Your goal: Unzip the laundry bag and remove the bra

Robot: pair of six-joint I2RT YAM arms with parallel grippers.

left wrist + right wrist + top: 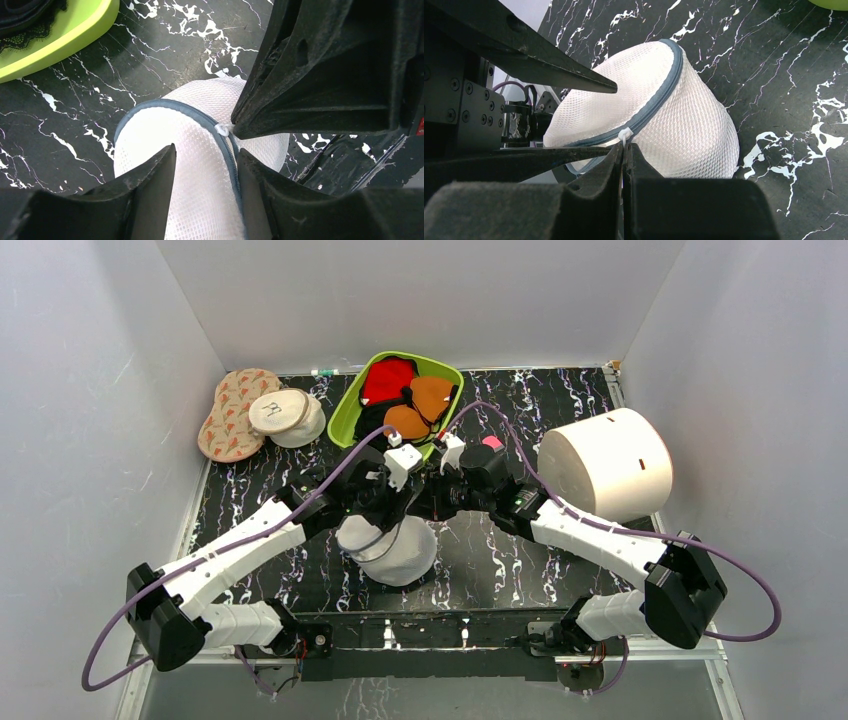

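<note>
The laundry bag [398, 555] is a white mesh dome with a grey zipper line, standing on the black marbled table in front of both arms. My left gripper [206, 149] straddles it from above and its two fingers are closing on the mesh between them. My right gripper [624, 146] is shut on the small white zipper pull [625, 134] at the grey rim. In the left wrist view the right fingers [320, 75] come in from the upper right and meet the pull [223, 130]. The bra is in the laundry bag.
A lime green bin [352, 405] at the back holds red, orange and black garments. A cream round cap [285, 415] and a patterned pad [230, 412] lie at the back left. A large white cylinder [605, 462] stands at the right.
</note>
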